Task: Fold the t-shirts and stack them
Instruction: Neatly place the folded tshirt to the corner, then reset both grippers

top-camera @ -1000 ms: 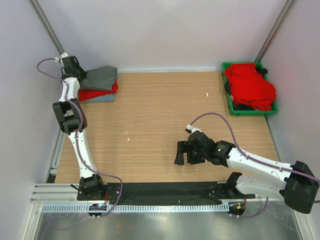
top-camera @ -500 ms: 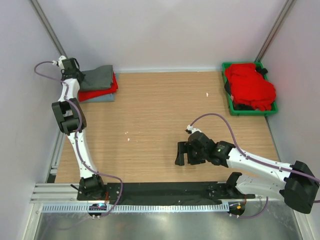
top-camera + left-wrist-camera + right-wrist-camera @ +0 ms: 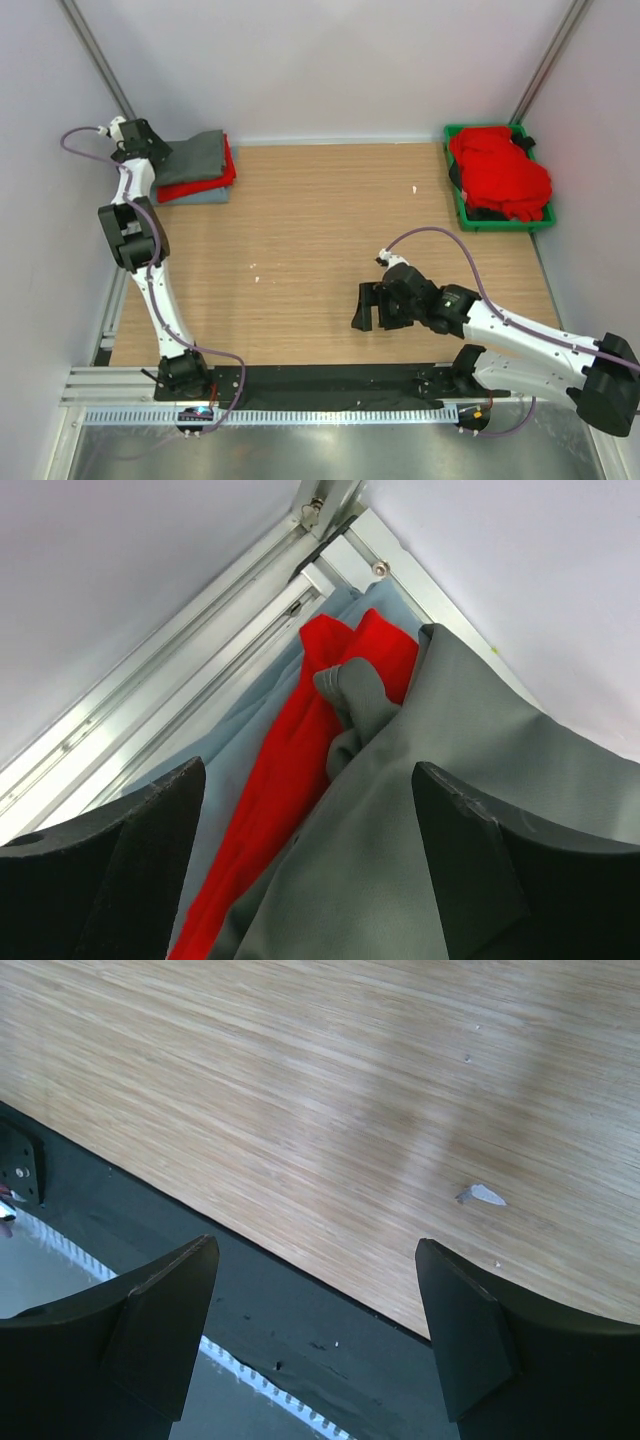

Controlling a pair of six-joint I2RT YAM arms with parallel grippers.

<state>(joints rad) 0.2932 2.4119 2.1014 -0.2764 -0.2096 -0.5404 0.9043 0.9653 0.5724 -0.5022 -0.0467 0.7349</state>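
Observation:
At the table's far left corner lies a folded stack of t-shirts: a dark grey one on top, a red one under it, a pale blue-grey one at the bottom. My left gripper stands open at the stack's left edge. In the left wrist view its fingers straddle the grey shirt, beside the red and pale blue layers, gripping nothing. A heap of red t-shirts fills the bin. My right gripper hangs open and empty over bare wood near the front edge.
The green plastic bin sits at the far right corner, with dark cloth under the red heap. Aluminium frame rails run close behind the stack. A black strip borders the table's near edge. Small white scraps lie on the wood.
My left gripper has opened and let go of the grey shirt, which now rests on the stack. Its wrist has drawn slightly left. The right arm has shifted only a little.

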